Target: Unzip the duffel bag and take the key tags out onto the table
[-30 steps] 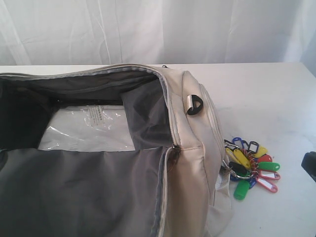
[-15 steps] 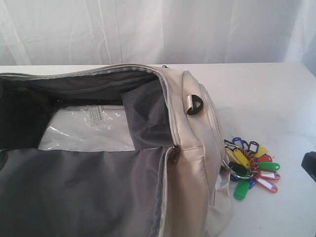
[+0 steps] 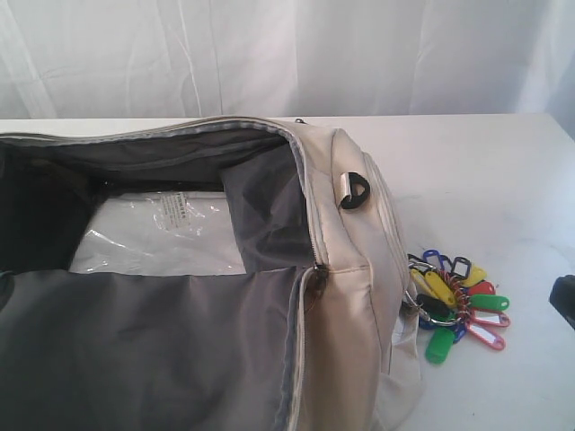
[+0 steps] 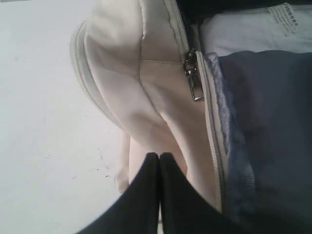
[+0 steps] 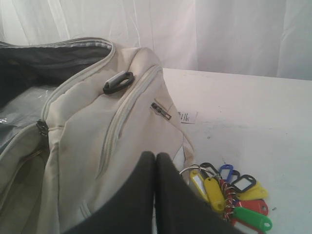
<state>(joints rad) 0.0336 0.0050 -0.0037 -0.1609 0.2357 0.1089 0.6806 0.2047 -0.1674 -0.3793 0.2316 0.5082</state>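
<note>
The cream duffel bag (image 3: 346,269) lies unzipped on the white table (image 3: 485,171), its grey lining (image 3: 144,341) spread open. The key tags (image 3: 454,305), a bunch of coloured tags on a metal ring, rest on the table against the bag's right end. In the right wrist view my right gripper (image 5: 155,156) is shut and empty, held in front of the bag's end and the key tags (image 5: 229,190). My left gripper (image 4: 159,156) is also shut with nothing in it, over the bag's other end near a metal zip pull (image 4: 195,85).
A clear plastic packet (image 3: 162,233) lies inside the bag. A dark D-ring (image 3: 354,191) sits on the bag's end. A small white paper tag (image 5: 187,116) hangs by a side zip. A dark part of an arm (image 3: 564,301) shows at the right edge. White curtain behind.
</note>
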